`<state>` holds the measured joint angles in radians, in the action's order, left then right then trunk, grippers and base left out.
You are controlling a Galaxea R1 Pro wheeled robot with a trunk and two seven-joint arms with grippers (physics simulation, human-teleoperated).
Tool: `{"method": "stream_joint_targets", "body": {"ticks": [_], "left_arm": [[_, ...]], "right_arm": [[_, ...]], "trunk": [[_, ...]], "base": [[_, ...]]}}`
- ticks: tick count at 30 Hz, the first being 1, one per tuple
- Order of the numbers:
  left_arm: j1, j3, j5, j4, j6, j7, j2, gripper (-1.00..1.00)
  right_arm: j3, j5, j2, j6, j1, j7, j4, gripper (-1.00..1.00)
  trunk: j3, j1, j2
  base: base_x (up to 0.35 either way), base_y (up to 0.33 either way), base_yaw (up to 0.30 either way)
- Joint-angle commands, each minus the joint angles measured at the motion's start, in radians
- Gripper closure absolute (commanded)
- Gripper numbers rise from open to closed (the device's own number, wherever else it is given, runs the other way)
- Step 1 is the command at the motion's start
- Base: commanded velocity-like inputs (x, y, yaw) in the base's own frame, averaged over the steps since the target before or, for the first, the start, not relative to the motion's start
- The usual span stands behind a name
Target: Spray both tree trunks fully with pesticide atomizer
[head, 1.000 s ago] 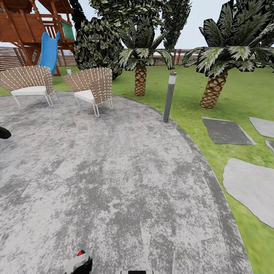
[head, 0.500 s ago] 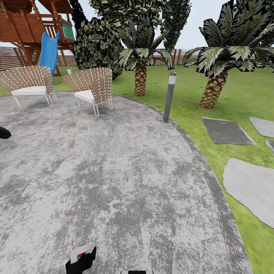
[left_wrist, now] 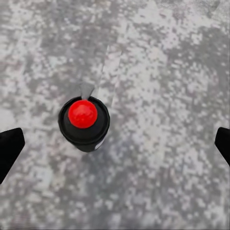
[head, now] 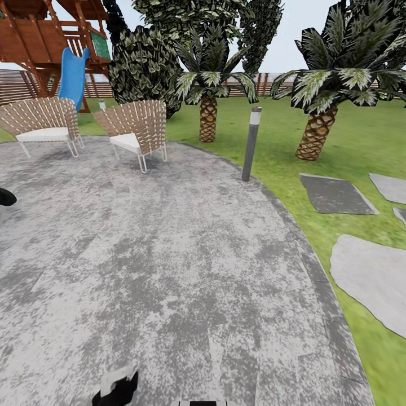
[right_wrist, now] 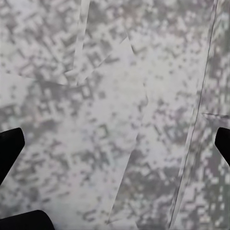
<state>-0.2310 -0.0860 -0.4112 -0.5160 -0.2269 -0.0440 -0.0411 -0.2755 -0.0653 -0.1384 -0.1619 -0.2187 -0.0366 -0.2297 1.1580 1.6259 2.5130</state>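
The pesticide atomizer [left_wrist: 84, 122] stands on the grey paving, seen from straight above as a black round body with a red cap. My left gripper [left_wrist: 115, 143] hangs open over it, its dark fingertips [left_wrist: 9, 146] far apart and touching nothing. The atomizer sits nearer one finger than the other. In the head view a black-and-white shape [head: 115, 388] lies at the bottom edge, and I cannot tell arm from atomizer there. My right gripper [right_wrist: 115, 143] is open over bare paving. The trees and their trunks are in view.
Two wicker chairs [head: 135, 131] stand at the far side of the round patio [head: 169, 254], with a grey bollard light [head: 251, 144] on its rim. Two scaly palms [head: 207, 115], stepping stones [head: 369, 279] on grass, and a play set with a blue slide [head: 73, 76] lie beyond.
The head camera has held still. The black-and-white shape at the bottom edge has shifted and changed outline, and the red spot that showed on it before is now covered.
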Motion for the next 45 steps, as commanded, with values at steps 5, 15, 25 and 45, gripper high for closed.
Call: {"method": "stream_joint_targets", "body": {"ticks": [5,15,25,45], "left_arm": [[-0.001,-0.008,-0.008,0.007,-0.005,-0.007,-0.002,-1.00],[0.001,-0.008,-0.008,0.010,-0.005,-0.054,-0.001,-1.00],[0.001,-0.008,-0.008,0.014,-0.006,-0.076,-0.002,-1.00],[-0.001,-0.012,-0.008,0.038,-0.006,-0.083,0.000,-1.00]], "right_arm": [[-0.008,-0.007,0.000,-0.004,-0.001,-0.003,0.001,-1.00],[-0.008,-0.007,0.000,-0.004,-0.001,-0.004,0.001,-1.00],[-0.008,-0.007,0.000,-0.004,-0.001,-0.004,0.001,-1.00],[-0.008,-0.007,0.000,-0.004,-0.001,-0.004,0.001,-1.00]], "trunk": [[0.001,0.000,0.000],[0.001,0.000,0.000],[0.001,0.000,0.000],[0.001,0.000,0.000]], "base": [[0.000,0.000,0.000],[0.000,0.000,0.000],[0.000,0.000,0.000],[0.000,0.000,0.000]]}}
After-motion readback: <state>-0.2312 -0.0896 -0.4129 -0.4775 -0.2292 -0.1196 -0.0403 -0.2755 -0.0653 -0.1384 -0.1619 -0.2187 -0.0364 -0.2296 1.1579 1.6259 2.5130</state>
